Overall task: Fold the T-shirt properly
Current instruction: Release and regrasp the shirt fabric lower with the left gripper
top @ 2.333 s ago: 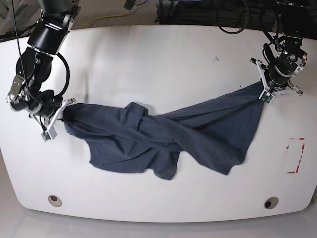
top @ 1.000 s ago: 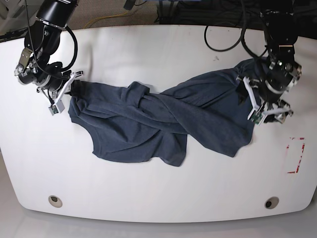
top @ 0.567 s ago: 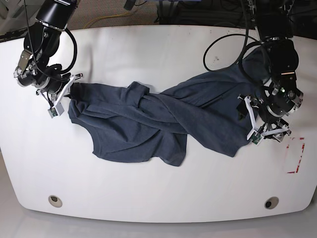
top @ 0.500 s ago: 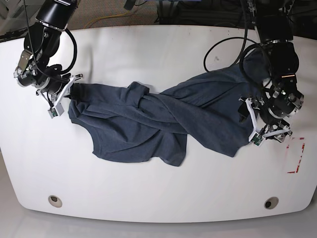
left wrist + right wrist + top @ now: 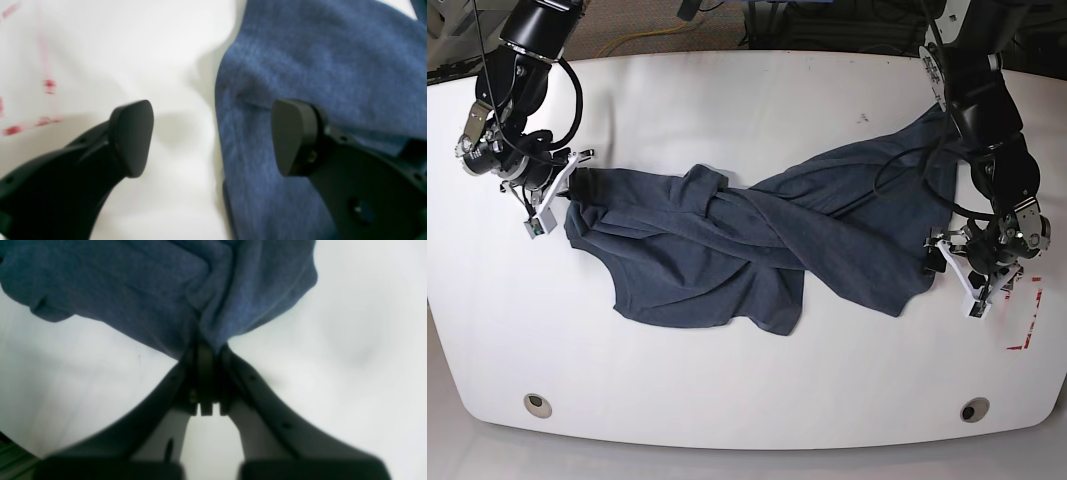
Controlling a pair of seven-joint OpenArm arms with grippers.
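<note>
At the left side of the base view the right tool [image 5: 567, 185] is clenched on one end of the T-shirt [image 5: 747, 250], near the left edge of the white tabletop [image 5: 727, 100]. In the right wrist view its jaws stand pressed together with a bunch of the blue cloth [image 5: 160, 290] pinched between them, and bare tabletop lies on both sides of the tool [image 5: 203, 350].

From that grip the T-shirt stretches across the middle of the tabletop, twisted and wrinkled, up to the far right corner. Its lower edge hangs in two lobes, and below them the tabletop is bare down to the near edge. Behind the shirt there is also wide free surface.

At the right the left tool [image 5: 962, 275] is released, its jaws wide apart and holding nothing. In the left wrist view one finger [image 5: 133, 133] is above the bare tabletop, the other over the cloth [image 5: 317, 60], and the shirt's right edge runs between them. Red marks [image 5: 1027, 310] lie just beside it, close to the right edge.
</note>
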